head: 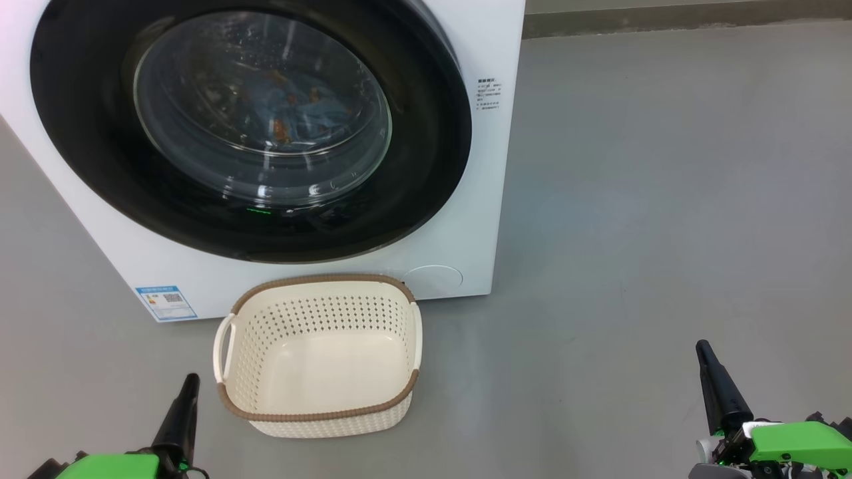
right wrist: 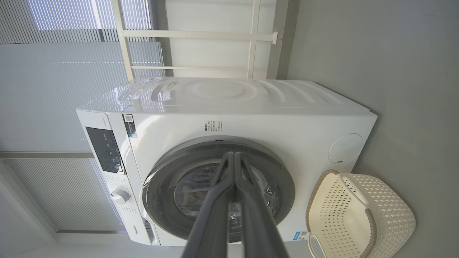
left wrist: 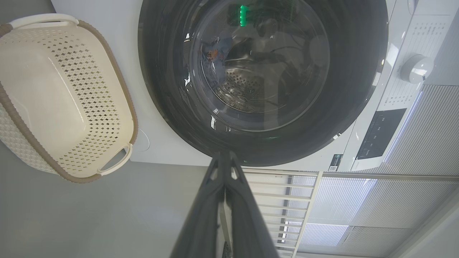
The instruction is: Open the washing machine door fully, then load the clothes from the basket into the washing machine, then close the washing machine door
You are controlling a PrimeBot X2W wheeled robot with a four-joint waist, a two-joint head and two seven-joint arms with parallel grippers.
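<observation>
- Washing machine door (head: 249, 126): where, what state?
- On the front of the washing machine (head: 466, 199), shut flat against it. Black rim all round, glass bowl in the middle, green light reflected low on the glass.
- And the clothes (head: 299, 113)?
- Inside the drum, seen through the glass: blue fabric with orange-brown bits. Can't count the pieces.
- Machine position?
- On the floor (head: 665, 199), back towards the floor's far edge where the wall base runs. Blue label (head: 166, 303) at its lower left front corner, round cap (head: 432, 277) at the lower right.
- And the basket (head: 318, 277)?
- Upright on the floor just in front of the machine, below the door's lower edge. Can't tell if it touches the machine. Bare cream bottom showing, brown rim, a handle on each side.
- Claws?
- Left claw (head: 192, 380) is clenched, fingers pressed together, gripping nothing, just beside the basket's near left corner. Right claw (head: 702, 347) is the same, clenched on nothing, well apart from the basket, towards the floor's right side. Both point at the machine.
- Wrist views?
- Left wrist: dial (left wrist: 416, 68) and dark panel (left wrist: 380, 134) on the control strip. Right wrist: blinds (right wrist: 53, 89) behind the machine.
</observation>
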